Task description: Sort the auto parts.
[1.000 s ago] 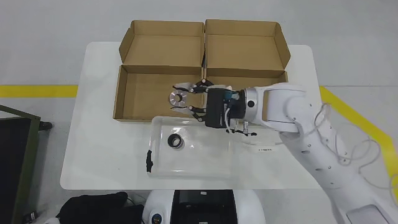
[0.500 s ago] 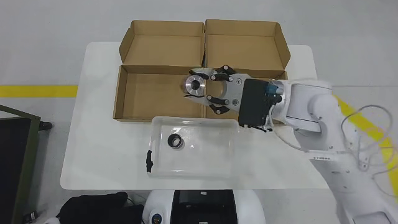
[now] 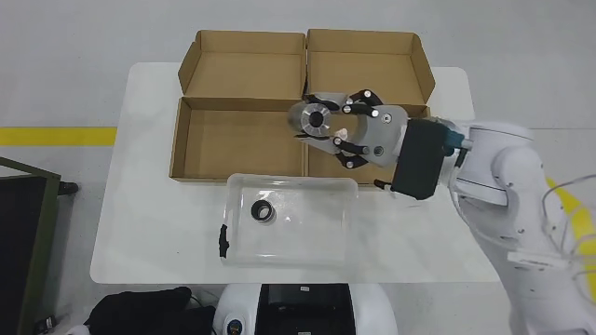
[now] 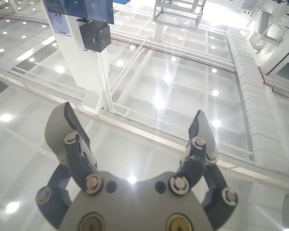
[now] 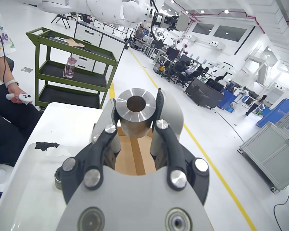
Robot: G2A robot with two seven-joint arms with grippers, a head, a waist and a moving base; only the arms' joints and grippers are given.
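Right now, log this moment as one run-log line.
right gripper: shut on metal cylinder, over the seam between cardboard boxes | left gripper: open, empty | clear tray: one ring inside

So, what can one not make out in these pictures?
1. Floor of the right cardboard box: in the top view it is largely covered by the right hand, so any parts hidden under it are unseen.
2. Metal cylinder: the top view looks straight down, so its height above the box cannot be told.
3. Small ring in the clear tray: too small in the top view, and partly behind the hand in the right wrist view.
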